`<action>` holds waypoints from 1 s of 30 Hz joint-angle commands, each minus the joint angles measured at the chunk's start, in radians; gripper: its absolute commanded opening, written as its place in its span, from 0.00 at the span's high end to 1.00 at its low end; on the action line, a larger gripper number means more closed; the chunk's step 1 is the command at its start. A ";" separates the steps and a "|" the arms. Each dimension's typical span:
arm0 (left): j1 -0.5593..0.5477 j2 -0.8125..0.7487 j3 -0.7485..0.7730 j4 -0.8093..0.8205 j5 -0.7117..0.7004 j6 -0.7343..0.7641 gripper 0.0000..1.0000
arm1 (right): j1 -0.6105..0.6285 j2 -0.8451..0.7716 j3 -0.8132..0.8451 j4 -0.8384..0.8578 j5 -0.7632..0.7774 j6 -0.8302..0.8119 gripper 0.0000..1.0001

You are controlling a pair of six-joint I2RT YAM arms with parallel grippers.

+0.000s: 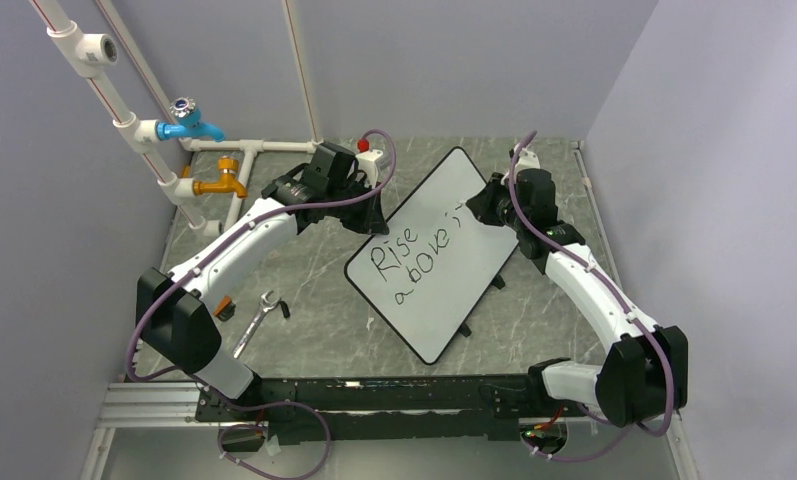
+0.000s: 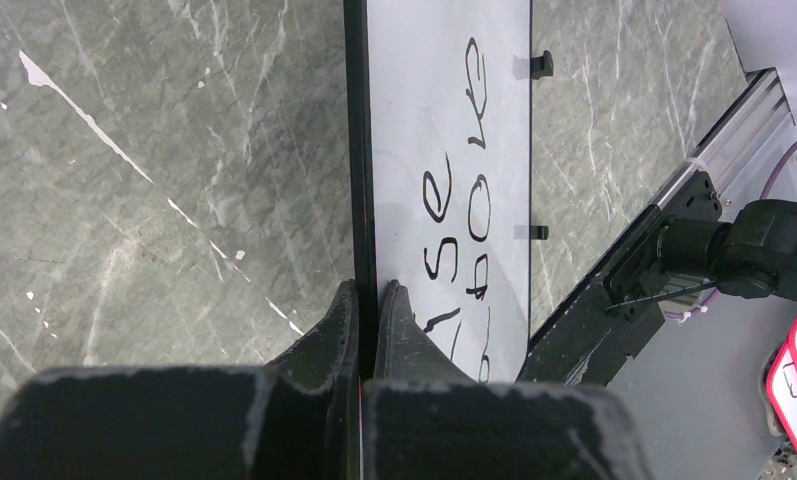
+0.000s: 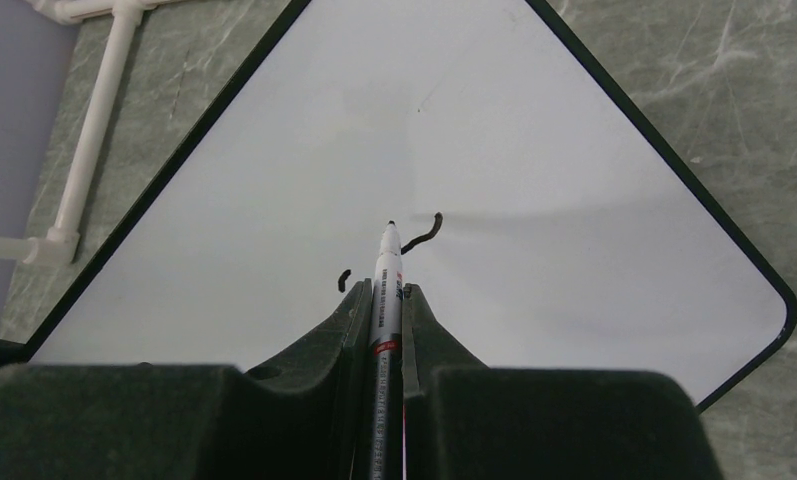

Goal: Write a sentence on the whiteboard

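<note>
The whiteboard [image 1: 444, 300] lies slanted in the middle of the table, its black rim showing. On it the sentence [image 1: 404, 265] reads "Rise" and "above", with a few short strokes [image 3: 421, 233] further along. My left gripper [image 1: 374, 222] is shut on the whiteboard's [image 2: 444, 100] left edge, one finger on either side of the rim [image 2: 369, 290]. My right gripper [image 1: 479, 210] is shut on a white marker [image 3: 387, 270], which sticks out between the fingers [image 3: 382, 292]. The marker tip sits at the whiteboard [image 3: 534, 140] surface beside the newest strokes.
White pipes run along the left wall with a blue tap [image 1: 189, 125] and an orange tap [image 1: 224, 185]. A wrench [image 1: 254, 322] lies near the left arm's base. A black rail [image 1: 374, 395] runs along the near edge. Grey walls close in on three sides.
</note>
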 commanded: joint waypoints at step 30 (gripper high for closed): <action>-0.021 -0.022 0.001 0.023 -0.039 0.052 1.00 | 0.001 -0.053 -0.131 -0.031 -0.020 -0.028 1.00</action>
